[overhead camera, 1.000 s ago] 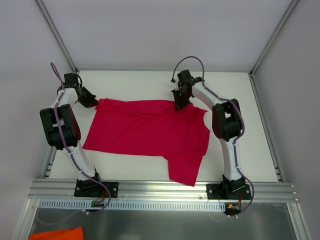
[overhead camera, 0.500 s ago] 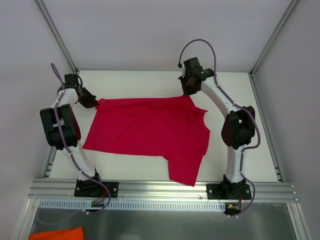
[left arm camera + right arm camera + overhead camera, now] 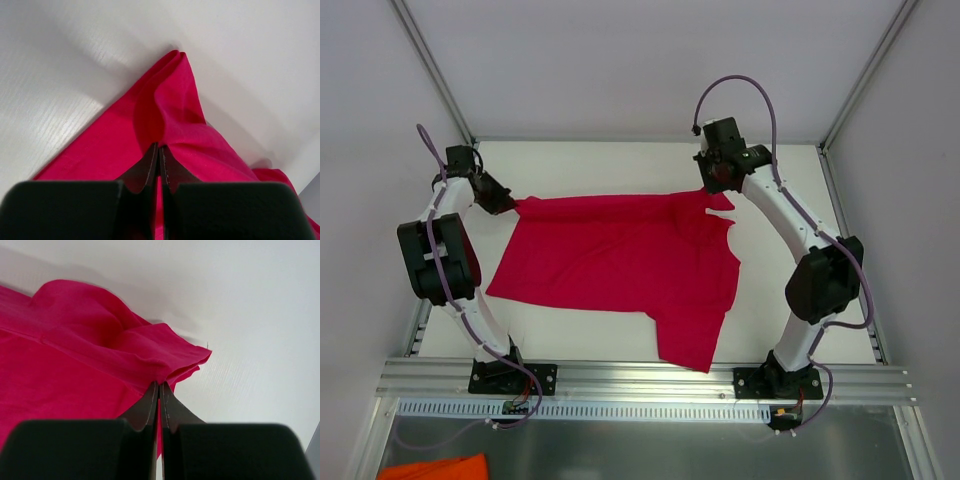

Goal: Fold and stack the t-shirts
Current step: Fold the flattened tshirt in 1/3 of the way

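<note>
In the middle of the white table lies the crimson t-shirt, spread mostly flat. The left gripper is clamped tight on fabric at its ten o'clock corner. The right gripper is clamped likewise on its one o'clock corner.

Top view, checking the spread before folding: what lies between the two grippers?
The far edge of the red t-shirt, pinched by the left gripper and right gripper; the top view shows it.
</note>
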Robot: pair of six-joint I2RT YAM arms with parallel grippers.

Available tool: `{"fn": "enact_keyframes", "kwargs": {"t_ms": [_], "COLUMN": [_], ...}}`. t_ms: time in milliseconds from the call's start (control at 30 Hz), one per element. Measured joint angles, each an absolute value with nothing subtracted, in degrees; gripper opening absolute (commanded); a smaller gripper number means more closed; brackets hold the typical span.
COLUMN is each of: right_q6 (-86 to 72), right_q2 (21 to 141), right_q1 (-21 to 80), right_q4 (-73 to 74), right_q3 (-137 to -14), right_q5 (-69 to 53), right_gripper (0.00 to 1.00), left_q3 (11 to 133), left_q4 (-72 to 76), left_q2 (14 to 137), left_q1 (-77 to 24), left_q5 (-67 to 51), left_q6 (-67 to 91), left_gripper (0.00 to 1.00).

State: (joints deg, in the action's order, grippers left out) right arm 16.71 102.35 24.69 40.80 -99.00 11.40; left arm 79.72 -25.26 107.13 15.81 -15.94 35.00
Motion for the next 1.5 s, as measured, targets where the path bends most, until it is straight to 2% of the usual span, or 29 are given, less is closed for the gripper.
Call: {"fn": "enact_keyframes", "kwargs": {"t_ms": [267,767,1267,1500], "right_q6": [16.9,14.4,13.9,11.0], "right_q2": [100.9,92.3,91.9,91.6], "right_q1": [26.2,31.1,31.8,32.4], "right_q4": [41.9,44.3,46.0,46.5], "right_q3": [-97.4,-84.5,-84.2,-80.4], "right_q5": [11.8,13.1,11.2,8.3], "right_gripper": [0.01,0.01,0.01,0.01], "left_q3": [78.5,77.2,77.1,76.9], "left_q4": [-25.5,-26.5,-30.0,-30.6], "left_q2": [105.2,104.4,104.2,104.2], "left_q1": [15.8,15.9,18.9,18.9], "left_q5": [-14.5,-9.7,-8.3,-7.7], "left_q6": [35.1,37.1,37.1,37.1], "left_gripper": [0.0,0.0,0.0,0.0]}}
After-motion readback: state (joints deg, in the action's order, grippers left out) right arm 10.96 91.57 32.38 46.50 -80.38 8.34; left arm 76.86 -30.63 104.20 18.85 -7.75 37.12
